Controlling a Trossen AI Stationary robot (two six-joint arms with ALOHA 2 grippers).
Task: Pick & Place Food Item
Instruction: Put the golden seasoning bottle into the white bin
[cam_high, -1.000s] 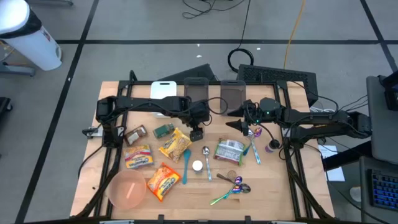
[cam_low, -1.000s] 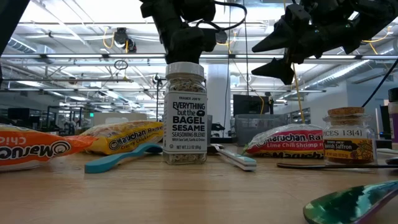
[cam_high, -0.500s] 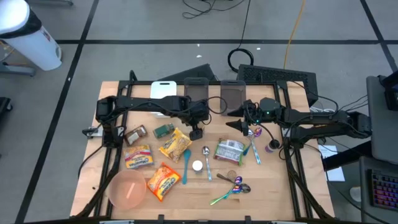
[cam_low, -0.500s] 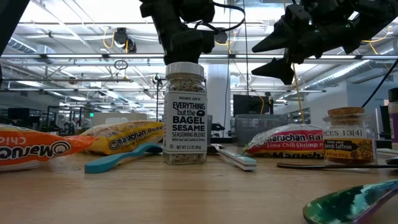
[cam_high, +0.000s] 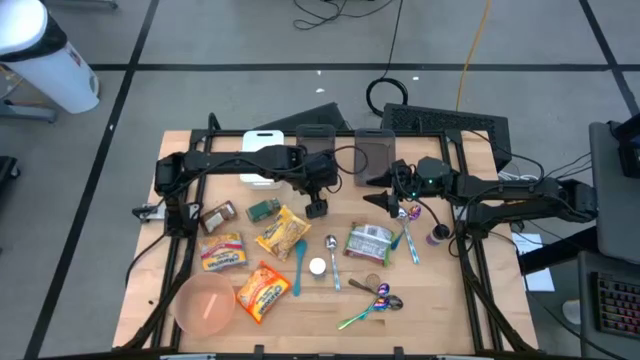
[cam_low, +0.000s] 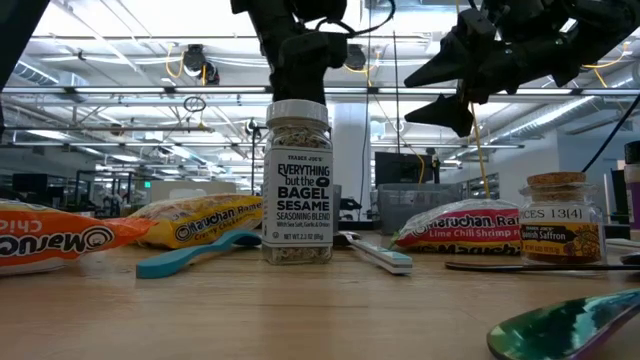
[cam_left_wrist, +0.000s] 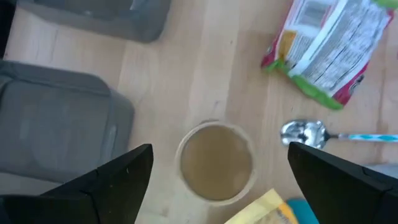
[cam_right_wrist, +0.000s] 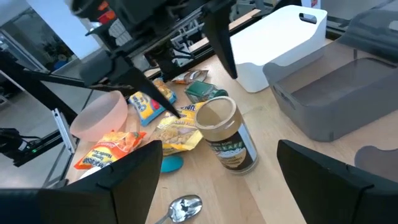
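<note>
A jar with a cork lid stands upright on its base on the table's far middle; it also shows in the right wrist view and the high view. My left gripper is open straight above the jar, fingers pointing down and clear of the lid; it also shows in the high view and the low view. My right gripper is open and empty in the air to the jar's right, and it shows in the low view. A green ramen packet lies flat near it.
A white bin and two grey containers stand at the far edge. Ramen packets, a bagel seasoning jar, a pink bowl, a saffron jar and spoons lie toward the near edge.
My left gripper has risen a little above the cork-lid jar and drawn slightly toward the table's far edge. The jar stays standing where it was.
</note>
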